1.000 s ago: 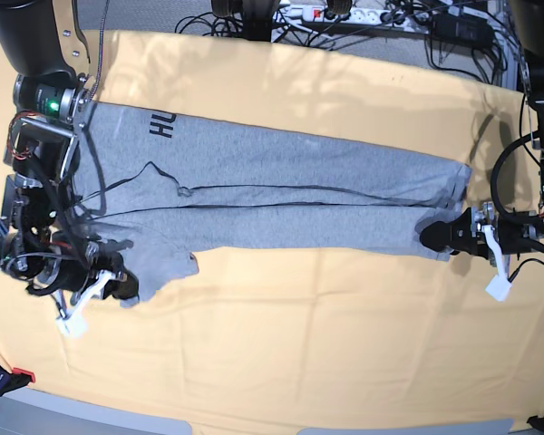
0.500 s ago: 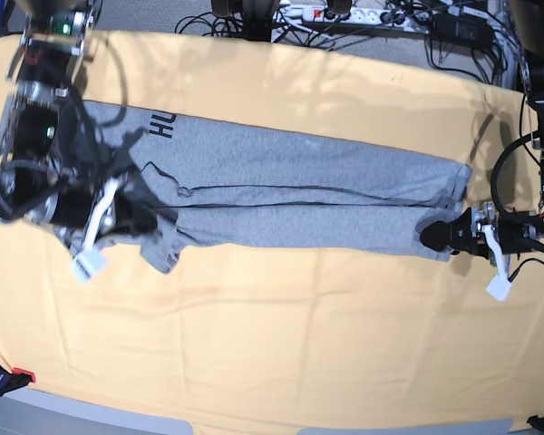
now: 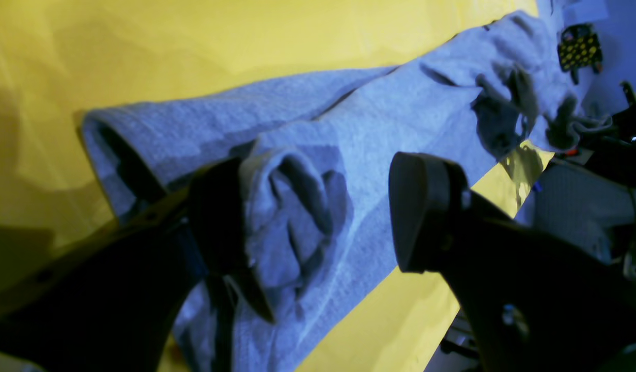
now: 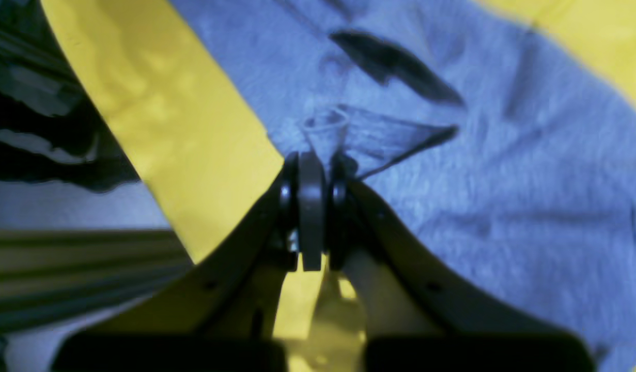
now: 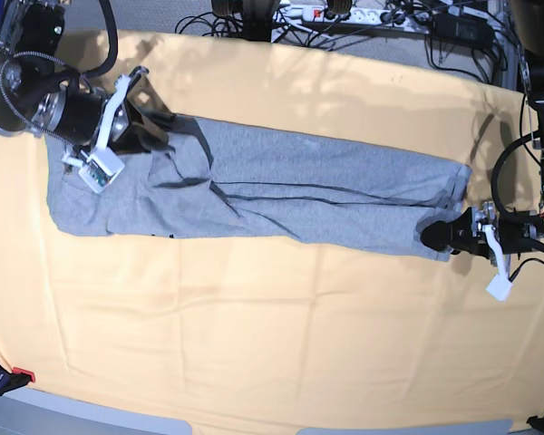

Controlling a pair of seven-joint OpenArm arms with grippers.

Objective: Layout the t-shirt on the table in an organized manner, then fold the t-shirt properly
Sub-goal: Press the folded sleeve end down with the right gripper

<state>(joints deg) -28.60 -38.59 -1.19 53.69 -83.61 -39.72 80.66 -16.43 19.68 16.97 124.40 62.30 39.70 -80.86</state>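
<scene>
The grey t-shirt point(image 5: 299, 195) lies as a long folded strip across the yellow table point(image 5: 272, 344); no lettering shows. At the strip's far-left end my right gripper point(image 5: 154, 131) is shut on a pinch of the fabric. In the right wrist view the right gripper point(image 4: 318, 160) clamps a small raised fold of the t-shirt point(image 4: 452, 181). My left gripper point(image 5: 435, 237) sits at the strip's right end. Seen from the left wrist, the left gripper point(image 3: 318, 206) is open, and a bunched fold of the t-shirt point(image 3: 400, 103) rests against one finger point(image 3: 219, 217).
Cables and a power strip point(image 5: 344, 14) run behind the table's far edge. A red-and-black clamp point(image 5: 4, 376) sits at the near-left corner. Wide yellow cloth stretches from the shirt to the table's near edge.
My right gripper carried the shirt's left end from the near-left side up to the far left, folding that part over and hiding the lettering. The left arm stayed still.
</scene>
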